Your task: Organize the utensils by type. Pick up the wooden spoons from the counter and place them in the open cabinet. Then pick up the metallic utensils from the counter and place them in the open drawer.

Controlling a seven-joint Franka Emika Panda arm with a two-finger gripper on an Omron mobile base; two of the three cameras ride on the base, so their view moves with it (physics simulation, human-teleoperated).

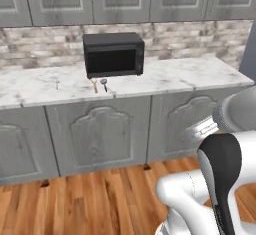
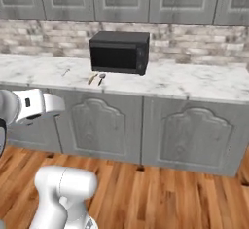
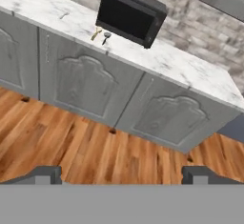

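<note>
— Where are the utensils lying now?

— I am looking at the counter (image 1: 165, 76). The black oven (image 1: 113, 54) is standing on it, and at about seven o'clock from the oven, just in front, a wooden spoon (image 1: 94, 85) is lying beside the metal spoon (image 1: 104, 84). A thin fork (image 1: 57, 85) is lying apart, toward nine o'clock.

— And your hand?

— My gripper (image 3: 122, 176) is hanging wide open, grasping nothing, well away from the counter.

— How will they handle?

— I am judging them light, stiff and thin. The metal ones may be slippery, so I am planning to pinch across the middle of each handle.
</note>
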